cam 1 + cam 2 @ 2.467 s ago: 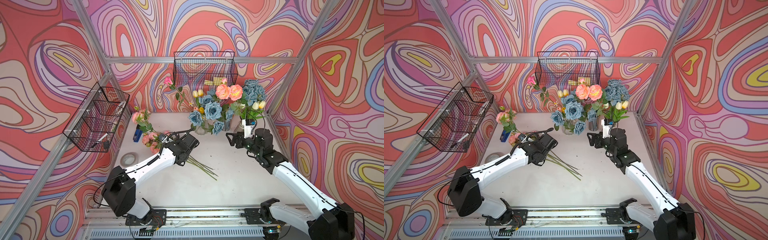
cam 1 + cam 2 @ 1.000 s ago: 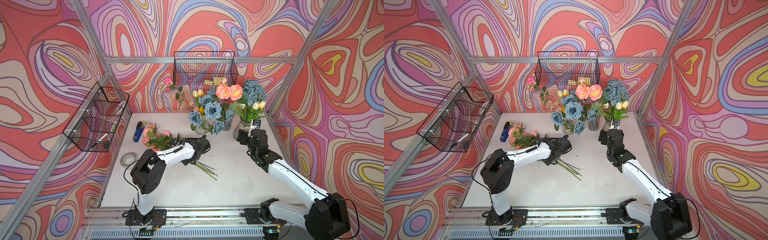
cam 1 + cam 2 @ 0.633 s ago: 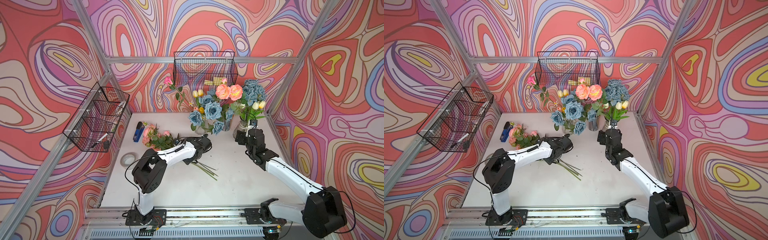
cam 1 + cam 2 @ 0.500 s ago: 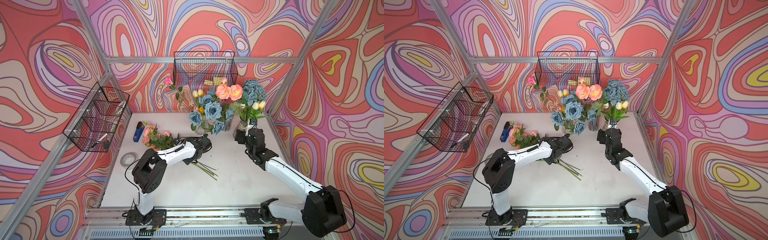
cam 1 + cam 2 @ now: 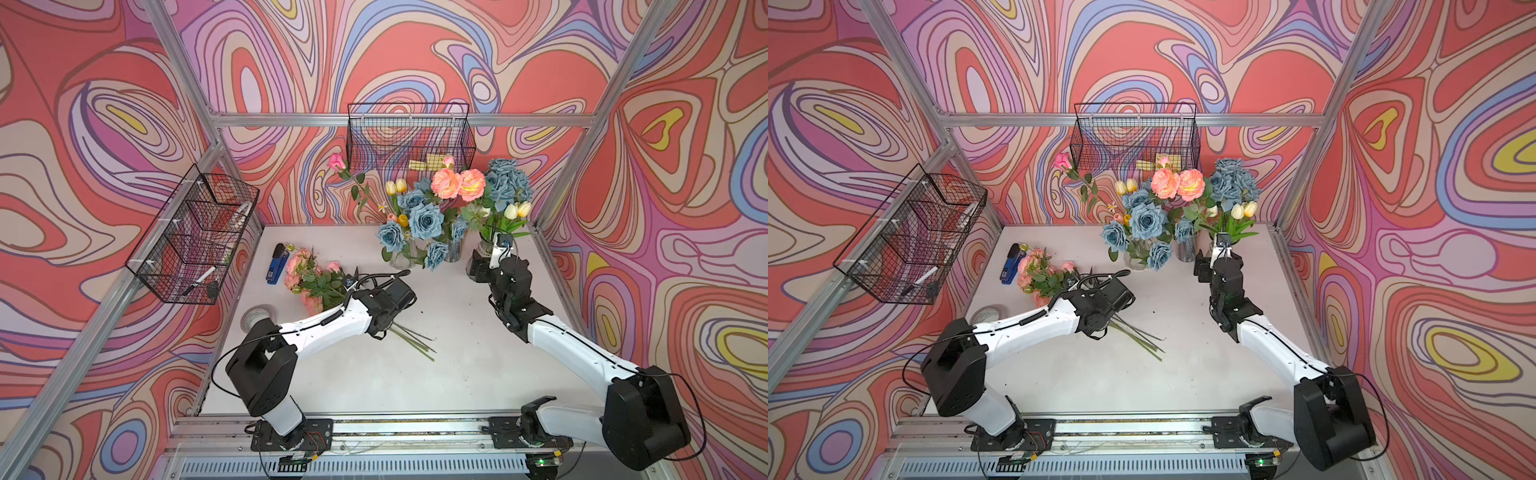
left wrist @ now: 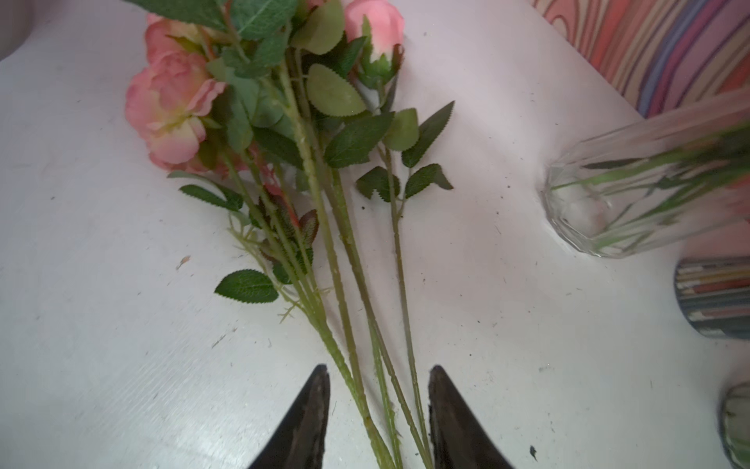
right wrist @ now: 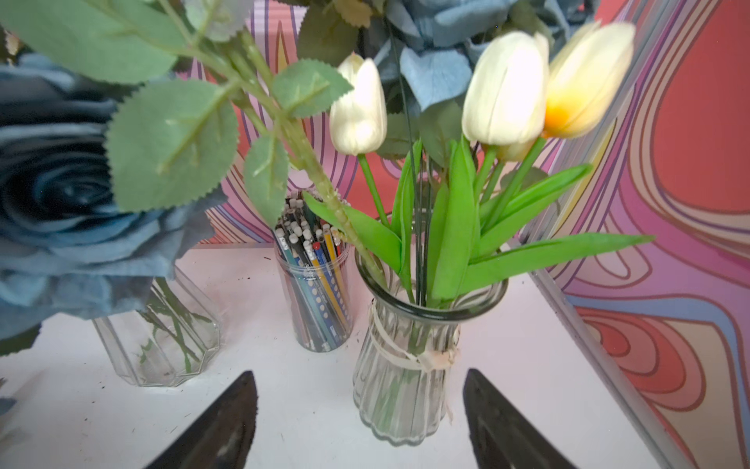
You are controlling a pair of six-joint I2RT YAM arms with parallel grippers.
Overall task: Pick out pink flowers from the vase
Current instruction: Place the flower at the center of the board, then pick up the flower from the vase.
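Observation:
Several picked pink flowers [image 5: 309, 278] lie in a bunch on the white table [image 5: 457, 365], stems trailing toward the front. My left gripper [image 6: 379, 369] hangs open just above those stems [image 6: 357, 325], which lie loose between its fingers. Two peach-pink blooms [image 5: 457, 185] [image 5: 1177, 183] still stand among the bouquets at the back. Their thorny stem [image 7: 316, 174] runs into the ribbed glass vase [image 7: 406, 385]. A small pink rosebud [image 5: 336, 161] leans left on a long stem. My right gripper [image 7: 360, 373] is open, well above the table just in front of the ribbed vase.
A clear faceted vase [image 5: 401, 257] holds blue roses, with a pencil jar [image 7: 312, 292] between the two vases. White and yellow tulips [image 7: 507, 89] share the ribbed vase. A blue stapler [image 5: 276, 264] and a tape roll [image 5: 257, 318] lie at left. Wire baskets [image 5: 195, 241] [image 5: 411, 137] hang on the walls.
The left gripper laid the pink flowers on the table, then opened and let go of the stems. The right arm moved in closer to the ribbed vase.

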